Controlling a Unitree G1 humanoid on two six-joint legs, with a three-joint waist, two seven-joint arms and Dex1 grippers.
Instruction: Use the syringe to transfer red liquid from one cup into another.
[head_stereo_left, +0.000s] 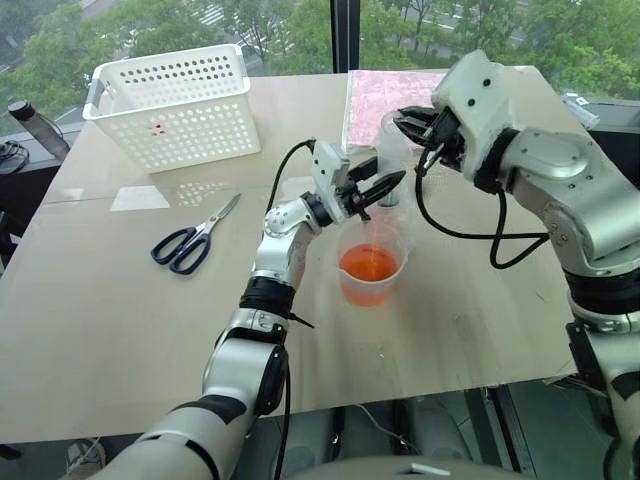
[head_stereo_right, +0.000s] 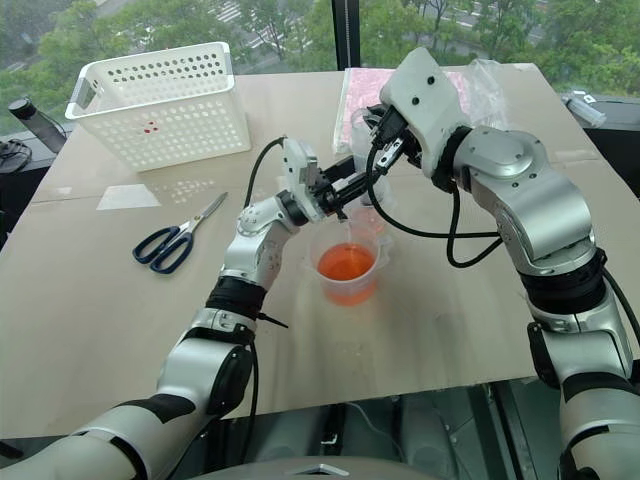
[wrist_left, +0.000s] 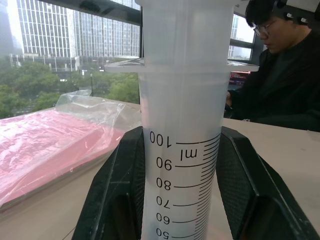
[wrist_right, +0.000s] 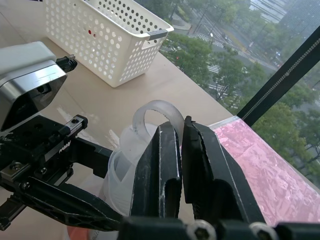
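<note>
The left gripper (head_stereo_left: 385, 185) holds the syringe (wrist_left: 182, 125) upright by its barrel, one finger on each side, as the left wrist view shows. The syringe hangs over the smaller cup, behind the larger cup (head_stereo_left: 371, 263), which stands on the table (head_stereo_left: 120, 330) and holds the red liquid (head_stereo_left: 368, 264). Whether the tip reaches into the smaller cup cannot be told. The right gripper (wrist_right: 181, 165) is at the top of the syringe, its fingers pressed together on the ring of the plunger handle (wrist_right: 159, 112).

Faults to expect from this state:

- **Plunger slip.** The right fingers pinch a thin, smooth ring. A pull that is not in line with the barrel is likely to drag the ring out of the grip.
- **Barrel slide.** The left fingers clamp a smooth round barrel. Plunger friction may carry the barrel upward with the pull, lifting the tip clear so that the syringe draws air.
- **Cup upset.** The cup is light and stands free. Sideways force from the tip against its wall could tip it and spill liquid over the table.
- **Drip.** A filled syringe carried off the cup may leak from its tip.

The scissors (head_stereo_left: 193, 240) and the white basket (head_stereo_left: 175, 105) lie well apart from the work.
</note>
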